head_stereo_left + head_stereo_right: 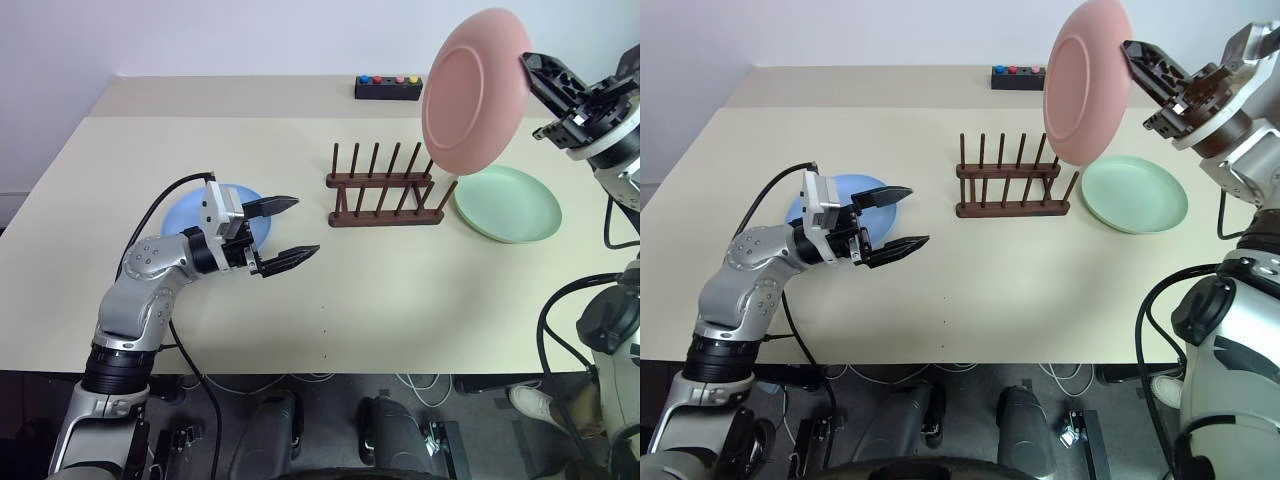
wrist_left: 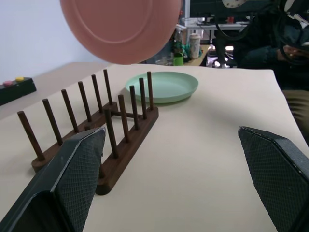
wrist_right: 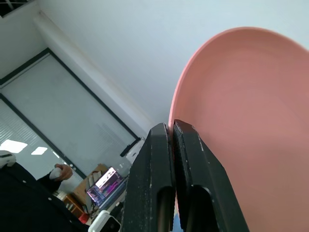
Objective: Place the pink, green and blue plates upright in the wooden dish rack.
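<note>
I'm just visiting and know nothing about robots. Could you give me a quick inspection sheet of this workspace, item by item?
Surface: beige table, bare in front.
Job's things: pink plate held in the air, near upright, above the wooden dish rack, whose slots are empty; green plate flat beside the rack; blue plate flat behind the left gripper.
Clutter: black button box at the far edge.
Grippers: left gripper open, empty; right gripper shut on the pink plate's rim.
Cables: black cable looping on the left arm.
Surroundings: white wall; a person seated in the left wrist view.
</note>
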Motion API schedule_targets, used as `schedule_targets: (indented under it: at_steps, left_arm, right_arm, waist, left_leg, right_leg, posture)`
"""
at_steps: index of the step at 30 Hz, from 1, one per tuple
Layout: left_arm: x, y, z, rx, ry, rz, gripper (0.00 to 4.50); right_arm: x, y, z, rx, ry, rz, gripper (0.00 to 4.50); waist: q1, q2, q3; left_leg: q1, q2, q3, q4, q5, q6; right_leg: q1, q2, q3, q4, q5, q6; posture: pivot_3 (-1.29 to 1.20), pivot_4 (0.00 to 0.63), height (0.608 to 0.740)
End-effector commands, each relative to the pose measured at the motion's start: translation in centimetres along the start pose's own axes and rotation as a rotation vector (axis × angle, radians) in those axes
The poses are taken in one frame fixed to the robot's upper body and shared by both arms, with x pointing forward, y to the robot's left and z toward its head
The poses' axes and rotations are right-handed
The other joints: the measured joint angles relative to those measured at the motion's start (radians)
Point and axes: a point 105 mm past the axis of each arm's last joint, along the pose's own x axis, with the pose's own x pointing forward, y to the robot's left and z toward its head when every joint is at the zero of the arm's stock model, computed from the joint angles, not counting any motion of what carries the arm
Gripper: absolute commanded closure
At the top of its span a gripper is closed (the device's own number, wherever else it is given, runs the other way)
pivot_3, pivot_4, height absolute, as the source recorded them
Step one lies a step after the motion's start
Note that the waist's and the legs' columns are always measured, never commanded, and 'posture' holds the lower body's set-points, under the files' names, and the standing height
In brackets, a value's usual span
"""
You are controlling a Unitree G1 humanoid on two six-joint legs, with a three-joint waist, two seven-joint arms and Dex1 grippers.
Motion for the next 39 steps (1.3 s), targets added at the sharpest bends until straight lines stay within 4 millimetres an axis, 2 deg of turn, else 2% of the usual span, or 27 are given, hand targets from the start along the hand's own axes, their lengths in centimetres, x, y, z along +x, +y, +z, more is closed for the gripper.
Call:
schedule_targets:
  at_steps: [1,8,11,19,26,30,36,39]
  left_arm:
    - [-0.4,-0.2,1.3,0.040,-0.024,0.010,0.00]
    - [-0.8,-0.5,1.4,0.035,-0.020,0.018,0.00]
    - [-0.6,-1.4,1.2,0.047,-0.001,-0.027,0.00]
    - [-0.4,-1.8,1.4,0.048,-0.011,-0.034,0.00]
    - [-0.5,-1.9,1.3,0.041,-0.008,-0.037,0.00]
    - [-0.4,-2.0,1.3,0.039,-0.009,-0.038,0.00]
    - [-0.5,-1.8,1.3,0.042,-0.013,-0.022,0.00]
    - [-0.6,-1.5,1.4,0.040,-0.027,0.001,0.00]
  right_arm:
    - [0.4,0.4,0.7,-0.042,-0.016,0.027,4.43]
    - [0.0,-0.3,1.1,-0.077,-0.002,0.000,4.43]
    - [-0.4,-0.9,1.2,-0.084,-0.003,-0.020,4.43]
    - [-1.3,-2.2,0.6,-0.072,0.015,-0.055,4.43]
    - [-1.9,-4.8,-0.9,-0.121,0.067,-0.167,4.43]
    - [-2.0,-5.3,-1.3,-0.147,0.083,-0.182,3.17]
    - [-2.2,-5.3,-1.0,-0.205,0.104,-0.192,0.14]
    - [-2.2,-4.9,-0.3,-0.252,0.092,-0.193,0.02]
  waist:
    - [-0.001,0.000,0.000]
    - [-0.002,0.000,0.000]
    - [-0.001,0.000,0.000]
    - [-0.002,0.000,0.000]
    - [-0.001,0.000,0.000]
    - [-0.002,0.000,0.000]
    - [-0.002,0.000,0.000]
    - [-0.002,0.000,0.000]
  left_leg:
    - [0.000,0.000,0.000,0.000,0.000,0.000]
    - [0.000,0.000,0.000,0.000,0.000,0.000]
    - [0.000,0.000,0.000,0.000,0.000,0.000]
    - [0.000,0.000,0.000,0.000,0.000,0.000]
    - [0.000,0.000,0.001,0.000,0.000,0.000]
    - [0.000,0.000,0.001,0.000,0.000,0.000]
    - [0.000,0.000,0.001,0.000,0.000,0.000]
    - [0.000,0.000,0.001,0.000,0.000,0.000]
  right_leg:
    - [0.000,0.000,0.000,0.000,0.000,0.000]
    - [0.000,0.001,0.000,0.000,0.000,0.000]
    - [0.000,0.001,0.000,0.000,0.000,0.000]
    - [0.000,0.001,0.000,0.000,0.000,0.000]
    - [0.000,0.001,0.000,0.000,0.000,0.000]
    - [0.000,0.001,0.000,0.000,0.000,0.000]
    - [0.000,0.001,0.000,0.000,0.000,0.000]
    - [0.000,0.001,0.000,0.000,0.000,0.000]
  posture:
    - [0.00,0.150,0.735]
    - [0.00,0.150,0.735]
    - [0.00,0.150,0.735]
    - [0.00,0.150,0.735]
    - [0.00,0.150,0.735]
    - [0.00,0.150,0.735]
    - [0.00,0.150,0.735]
    - [0.00,0.150,0.735]
